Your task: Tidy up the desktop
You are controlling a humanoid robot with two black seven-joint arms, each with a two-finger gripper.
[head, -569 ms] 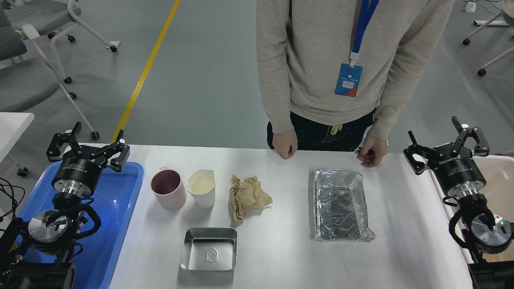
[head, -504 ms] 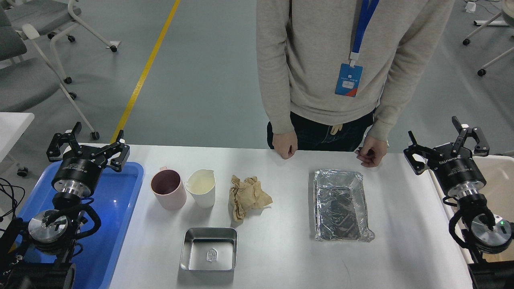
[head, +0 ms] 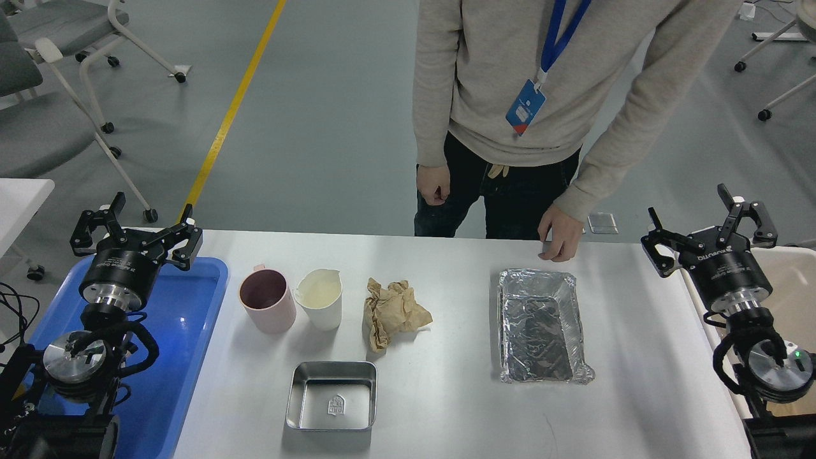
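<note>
The white desktop [head: 446, 395] carries a pink mug [head: 267, 301], a white cup [head: 320, 298], a crumpled brown paper [head: 392, 312], a square metal tin [head: 332, 396] near the front edge, and a foil tray [head: 540, 326] to the right. My left gripper [head: 135, 227] hangs open over the far end of the blue tray [head: 182, 357], holding nothing. At the table's right end my right gripper [head: 709, 224] is open and empty, above the edge of the beige bin [head: 794, 280].
A person in a grey sweater [head: 542, 83] stands at the far edge, one hand [head: 558, 241] resting on the desktop just behind the foil tray. Office chairs [head: 57, 95] stand on the floor at far left.
</note>
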